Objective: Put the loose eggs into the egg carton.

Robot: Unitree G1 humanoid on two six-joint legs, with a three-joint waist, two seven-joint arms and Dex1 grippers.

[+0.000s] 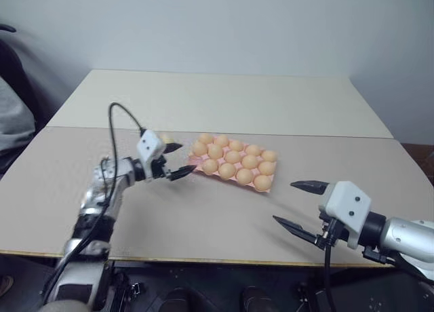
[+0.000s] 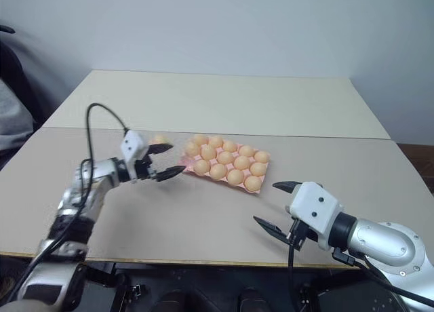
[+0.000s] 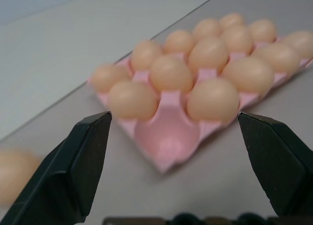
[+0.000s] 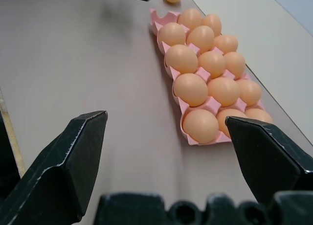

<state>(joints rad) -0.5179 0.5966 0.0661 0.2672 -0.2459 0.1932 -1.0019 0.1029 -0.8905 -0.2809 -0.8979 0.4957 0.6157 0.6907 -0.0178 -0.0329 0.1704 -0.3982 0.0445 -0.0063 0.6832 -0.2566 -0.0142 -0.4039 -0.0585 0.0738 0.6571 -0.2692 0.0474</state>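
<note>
Fourteen eggs are sitting in the pink egg carton (image 1: 234, 164) as we are looking down over our two arms at the beige surface (image 1: 203, 217). One corner cup (image 3: 166, 132), the one nearest our left hand, is standing empty. One loose egg (image 2: 160, 140) is lying on the surface just beyond our left hand, beside that end of the carton and apart from it; in the left wrist view it is showing as a blur at the edge, past one finger.

Our left hand (image 1: 176, 160) is hovering just short of the carton's near corner, pointing toward it, with its two black fingers (image 3: 73, 171) spread wide and nothing between them. In the wrist view the empty cup is lying straight ahead between the fingers.

Our right hand (image 1: 300, 205) is hanging over the near right part of the surface, well apart from the carton, and its fingers (image 4: 63, 171) are also spread wide and gripping nothing. Its wrist view is looking along the carton's length, with the loose egg at the far end.

We are seeing a seam (image 1: 325, 136) running across the surface behind the carton, and a pale wall (image 1: 217, 27) beyond it. A person's grey sleeve (image 1: 12, 119) is showing at the far left.
</note>
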